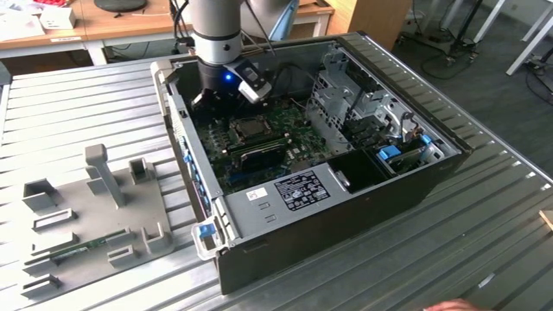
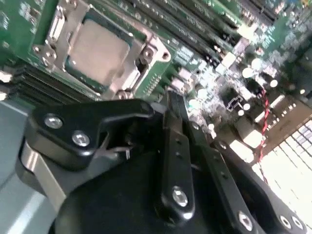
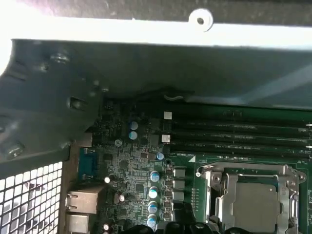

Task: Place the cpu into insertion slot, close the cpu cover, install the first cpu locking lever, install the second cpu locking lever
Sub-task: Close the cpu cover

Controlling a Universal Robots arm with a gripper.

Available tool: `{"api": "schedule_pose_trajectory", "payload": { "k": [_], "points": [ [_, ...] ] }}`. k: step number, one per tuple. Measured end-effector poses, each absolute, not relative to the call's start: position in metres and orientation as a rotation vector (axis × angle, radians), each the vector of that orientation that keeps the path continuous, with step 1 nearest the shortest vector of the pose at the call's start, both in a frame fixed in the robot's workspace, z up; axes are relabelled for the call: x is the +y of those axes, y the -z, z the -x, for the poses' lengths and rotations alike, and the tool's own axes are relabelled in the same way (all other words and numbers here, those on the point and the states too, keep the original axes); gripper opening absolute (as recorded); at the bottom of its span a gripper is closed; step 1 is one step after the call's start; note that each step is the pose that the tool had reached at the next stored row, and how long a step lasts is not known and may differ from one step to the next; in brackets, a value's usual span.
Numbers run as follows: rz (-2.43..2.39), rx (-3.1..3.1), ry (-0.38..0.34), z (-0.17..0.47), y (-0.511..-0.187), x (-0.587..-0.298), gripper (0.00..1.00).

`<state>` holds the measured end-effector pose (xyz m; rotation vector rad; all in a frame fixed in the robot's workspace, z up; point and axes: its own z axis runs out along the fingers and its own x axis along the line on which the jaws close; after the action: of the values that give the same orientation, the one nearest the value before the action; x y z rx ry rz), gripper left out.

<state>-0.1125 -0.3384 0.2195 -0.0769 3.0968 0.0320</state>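
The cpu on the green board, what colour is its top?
Dull silver-grey. The cpu shows best in the second wrist view.

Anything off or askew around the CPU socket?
Nothing stands out. In the second wrist view the cpu sits square and level under the cpu cover, which lies flat on it; no loose or bent parts show on the circuit board.

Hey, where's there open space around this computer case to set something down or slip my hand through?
The ribbed table is mostly bare on the exterior view's right of the computer case, and past the grey fixture tray on that view's left. Inside the case it is crowded: the arm hangs over the circuit board by the cpu.
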Motion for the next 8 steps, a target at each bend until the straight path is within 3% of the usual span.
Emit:
{"api": "schedule_pose_trajectory", "payload": {
  "k": [8],
  "points": [
    [0.075,3.097,-0.032,0.112,-0.241,-0.339,0.1]
  ]
}}
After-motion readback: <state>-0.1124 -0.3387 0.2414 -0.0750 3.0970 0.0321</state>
